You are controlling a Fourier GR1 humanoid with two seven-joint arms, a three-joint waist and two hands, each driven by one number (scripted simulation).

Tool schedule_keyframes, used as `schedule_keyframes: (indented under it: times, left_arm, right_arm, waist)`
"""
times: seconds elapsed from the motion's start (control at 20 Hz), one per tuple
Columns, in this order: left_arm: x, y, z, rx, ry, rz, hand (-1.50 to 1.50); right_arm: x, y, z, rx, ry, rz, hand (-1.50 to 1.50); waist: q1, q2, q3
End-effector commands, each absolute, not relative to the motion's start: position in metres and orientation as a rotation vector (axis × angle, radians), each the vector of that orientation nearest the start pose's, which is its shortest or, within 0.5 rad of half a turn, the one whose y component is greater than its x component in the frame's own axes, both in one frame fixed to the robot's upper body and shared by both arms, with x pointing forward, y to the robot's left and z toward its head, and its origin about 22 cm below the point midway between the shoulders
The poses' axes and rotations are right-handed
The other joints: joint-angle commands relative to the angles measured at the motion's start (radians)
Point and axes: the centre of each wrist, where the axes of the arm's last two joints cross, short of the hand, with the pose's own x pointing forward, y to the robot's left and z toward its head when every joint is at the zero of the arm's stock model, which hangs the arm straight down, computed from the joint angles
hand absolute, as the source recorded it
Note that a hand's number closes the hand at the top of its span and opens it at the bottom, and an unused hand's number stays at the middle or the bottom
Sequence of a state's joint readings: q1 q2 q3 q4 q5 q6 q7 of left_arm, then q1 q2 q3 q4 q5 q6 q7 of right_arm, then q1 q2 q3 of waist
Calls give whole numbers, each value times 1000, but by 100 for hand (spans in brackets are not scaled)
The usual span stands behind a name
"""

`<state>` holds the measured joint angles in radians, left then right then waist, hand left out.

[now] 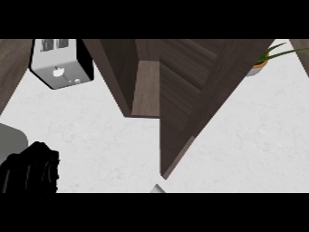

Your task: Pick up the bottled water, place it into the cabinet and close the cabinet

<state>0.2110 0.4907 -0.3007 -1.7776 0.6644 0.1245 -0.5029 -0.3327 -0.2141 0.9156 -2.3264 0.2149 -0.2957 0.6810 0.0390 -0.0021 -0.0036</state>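
Currently the left hand (26,170) sits at lower left of head view, fingers curled w/ nothing seen in them. Right hand not visible. Bottled water can't be seen anywhere. Cabinet (147,86) door (190,104) stands open over the white bench (263,136). Toaster (61,63) upper left, potted plant (267,59) upper right.
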Motion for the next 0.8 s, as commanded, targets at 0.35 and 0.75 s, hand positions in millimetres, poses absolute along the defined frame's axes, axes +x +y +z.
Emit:
schedule_keyframes:
  times: [0.35, 0.75]
  left_arm:
    - [167, 316, 24, -250, -1888, 139, 150]
    - [154, 343, 28, -253, -1872, 150, 150]
  right_arm:
    - [207, -35, 204, 347, -1798, 441, 150]
    - [303, -46, 191, 451, -1640, 435, 150]
  waist:
    - [23, 12, 1]
    - [-3, 11, 4]
